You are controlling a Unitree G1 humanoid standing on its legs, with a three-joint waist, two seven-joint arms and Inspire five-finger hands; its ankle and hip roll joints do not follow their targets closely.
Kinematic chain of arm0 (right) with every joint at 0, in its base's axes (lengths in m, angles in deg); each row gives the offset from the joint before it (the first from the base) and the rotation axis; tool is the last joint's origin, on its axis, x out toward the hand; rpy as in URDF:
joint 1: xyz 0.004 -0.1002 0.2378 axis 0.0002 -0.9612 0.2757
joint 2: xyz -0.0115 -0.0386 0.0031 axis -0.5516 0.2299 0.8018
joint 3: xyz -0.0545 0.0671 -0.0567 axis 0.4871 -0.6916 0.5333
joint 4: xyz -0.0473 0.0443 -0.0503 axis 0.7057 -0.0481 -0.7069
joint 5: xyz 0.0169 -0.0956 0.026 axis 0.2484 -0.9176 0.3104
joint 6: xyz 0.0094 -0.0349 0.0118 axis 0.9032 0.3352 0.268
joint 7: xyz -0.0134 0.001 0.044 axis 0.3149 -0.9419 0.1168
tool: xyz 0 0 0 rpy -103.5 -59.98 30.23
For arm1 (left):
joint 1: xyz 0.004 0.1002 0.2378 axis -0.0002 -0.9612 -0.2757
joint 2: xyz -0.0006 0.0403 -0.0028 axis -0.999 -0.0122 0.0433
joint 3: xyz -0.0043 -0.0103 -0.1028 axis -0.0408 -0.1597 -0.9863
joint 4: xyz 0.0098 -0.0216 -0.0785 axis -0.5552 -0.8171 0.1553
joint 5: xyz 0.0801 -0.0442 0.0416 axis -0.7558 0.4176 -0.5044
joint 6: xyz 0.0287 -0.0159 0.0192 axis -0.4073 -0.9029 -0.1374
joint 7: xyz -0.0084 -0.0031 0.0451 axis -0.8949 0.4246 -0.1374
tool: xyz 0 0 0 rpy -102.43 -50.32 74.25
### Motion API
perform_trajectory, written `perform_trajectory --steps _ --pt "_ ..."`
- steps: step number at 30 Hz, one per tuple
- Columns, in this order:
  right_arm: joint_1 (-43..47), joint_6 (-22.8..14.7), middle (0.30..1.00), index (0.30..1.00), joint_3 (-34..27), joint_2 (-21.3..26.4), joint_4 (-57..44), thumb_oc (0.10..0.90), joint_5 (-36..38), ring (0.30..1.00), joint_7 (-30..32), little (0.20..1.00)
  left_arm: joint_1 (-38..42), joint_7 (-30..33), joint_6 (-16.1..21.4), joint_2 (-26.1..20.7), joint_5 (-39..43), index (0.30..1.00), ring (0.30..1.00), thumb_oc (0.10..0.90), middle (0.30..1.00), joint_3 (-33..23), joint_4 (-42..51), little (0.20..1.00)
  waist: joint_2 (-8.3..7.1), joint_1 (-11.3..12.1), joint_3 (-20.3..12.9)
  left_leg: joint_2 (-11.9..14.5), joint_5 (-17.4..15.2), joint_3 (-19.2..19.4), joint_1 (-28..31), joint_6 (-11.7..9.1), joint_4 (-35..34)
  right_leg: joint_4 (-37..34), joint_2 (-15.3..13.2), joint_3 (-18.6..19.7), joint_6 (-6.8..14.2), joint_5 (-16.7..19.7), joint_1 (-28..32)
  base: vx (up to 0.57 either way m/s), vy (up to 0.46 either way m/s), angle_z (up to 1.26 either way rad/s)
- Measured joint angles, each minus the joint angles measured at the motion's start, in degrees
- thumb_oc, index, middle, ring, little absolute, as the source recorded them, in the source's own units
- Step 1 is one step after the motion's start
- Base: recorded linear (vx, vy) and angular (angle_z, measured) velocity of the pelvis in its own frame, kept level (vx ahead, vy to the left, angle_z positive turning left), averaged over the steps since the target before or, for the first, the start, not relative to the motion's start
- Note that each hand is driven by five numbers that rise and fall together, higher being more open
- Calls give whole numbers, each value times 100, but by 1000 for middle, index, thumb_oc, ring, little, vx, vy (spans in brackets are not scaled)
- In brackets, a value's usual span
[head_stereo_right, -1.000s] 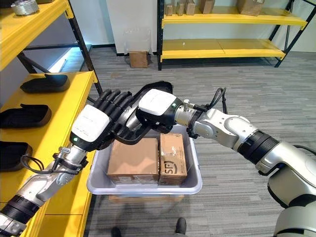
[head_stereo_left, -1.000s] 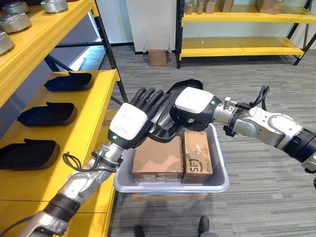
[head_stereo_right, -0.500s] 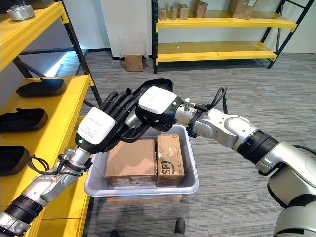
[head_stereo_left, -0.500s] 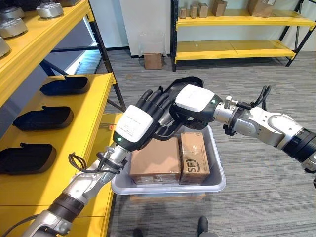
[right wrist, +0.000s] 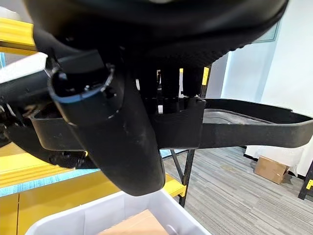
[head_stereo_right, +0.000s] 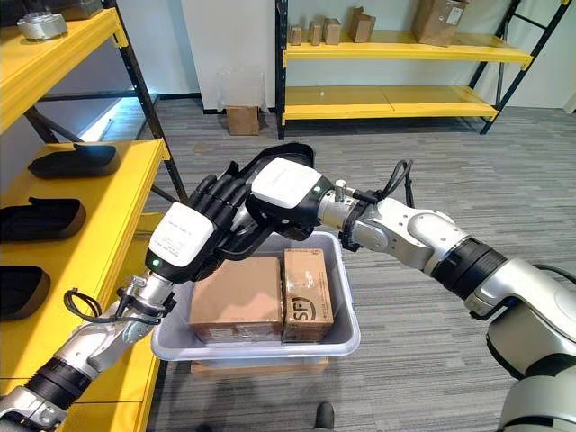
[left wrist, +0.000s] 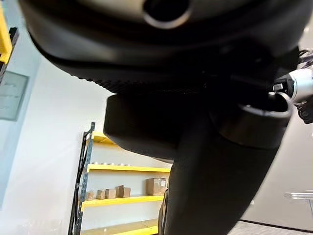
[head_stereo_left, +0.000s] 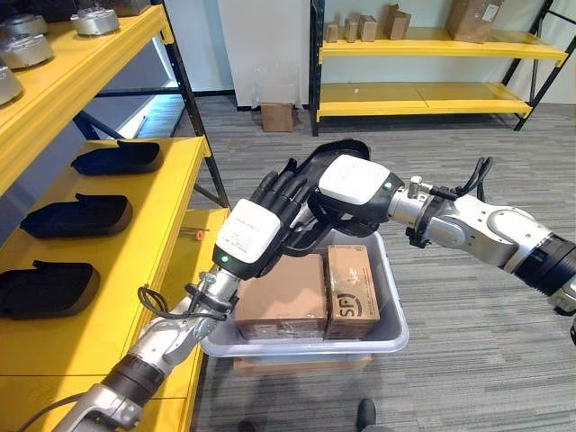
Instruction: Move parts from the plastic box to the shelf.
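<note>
Above the grey plastic box (head_stereo_left: 393,310), held clear of the two cardboard cartons (head_stereo_left: 283,295) still inside: one black moulded part (head_stereo_left: 335,153), with the right hand (head_stereo_left: 353,191) curled around it and the left hand (head_stereo_left: 256,232) laid against its near-left side, fingers fairly straight. On the yellow shelf (head_stereo_left: 171,247) to the left, three similar black parts (head_stereo_left: 79,216) already in a row. Left to do, by the look of it: carrying this part left onto the shelf, with bare shelf surface free on the near side.
</note>
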Motion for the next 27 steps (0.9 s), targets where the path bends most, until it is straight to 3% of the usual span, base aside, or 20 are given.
perform_trajectory --steps 1,8,26,27 --pt "0 -13 300 300 1 -10 28 400 0 300 0 300 3 13 -23 11 0 300 300 400 300 4 -3 300 -12 0 -8 0 -2 7 3 4 0 0 1 5 0 0 0 0 0 0" --pt "1 -8 300 300 -6 -209 174 400 9 300 9 300 248 128 -147 132 -12 300 300 400 300 203 -560 300 -46 5 -44 13 -49 123 87 20 -1 0 11 114 -5 4 -3 10 0 -8" --pt "-53 53 300 300 34 -223 207 400 8 300 -1 300 433 365 -178 166 6 300 300 400 300 268 -619 300 -50 -80 -61 75 -30 126 100 -39 0 0 85 117 -27 -9 -2 0 0 0" --pt "-53 55 564 564 34 -223 207 588 8 564 -1 564 432 364 -176 166 6 300 300 400 300 271 -621 300 -50 -87 -61 75 -30 125 99 -39 0 0 85 117 -27 -9 -2 0 0 0"
